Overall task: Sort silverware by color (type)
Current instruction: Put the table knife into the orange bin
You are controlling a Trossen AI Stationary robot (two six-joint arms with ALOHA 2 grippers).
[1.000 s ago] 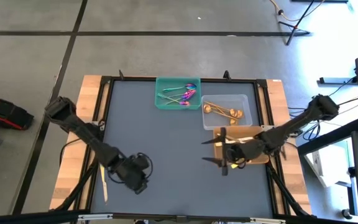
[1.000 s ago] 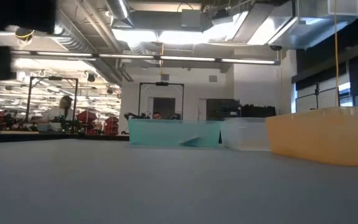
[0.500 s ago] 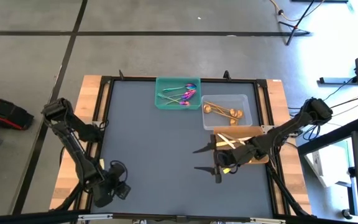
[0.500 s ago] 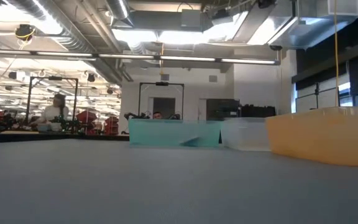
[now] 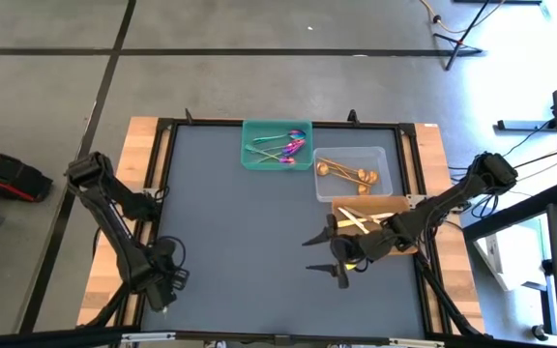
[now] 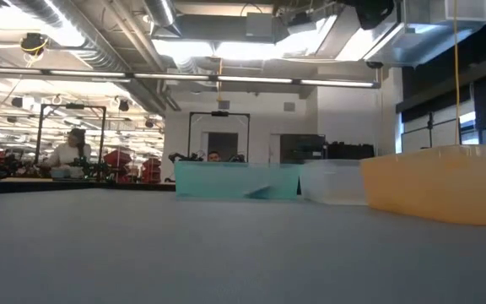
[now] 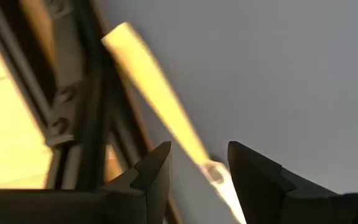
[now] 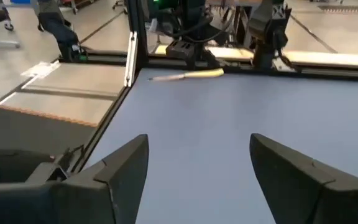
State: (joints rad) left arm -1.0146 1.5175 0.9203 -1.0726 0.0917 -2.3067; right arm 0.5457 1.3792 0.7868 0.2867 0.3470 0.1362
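High view straight down on the table (image 5: 259,222); low view level across it, wrist views close, forward.

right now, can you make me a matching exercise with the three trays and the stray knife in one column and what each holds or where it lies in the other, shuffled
Column one:
1. green tray
2. clear tray
3. orange tray
4. stray pale yellow knife

Column two:
A. holds pale yellow knives
B. lies at the table's left edge, under the left gripper
C. holds purple-headed spoons
D. holds gold spoons

Pairs: 1-C, 2-D, 3-A, 4-B
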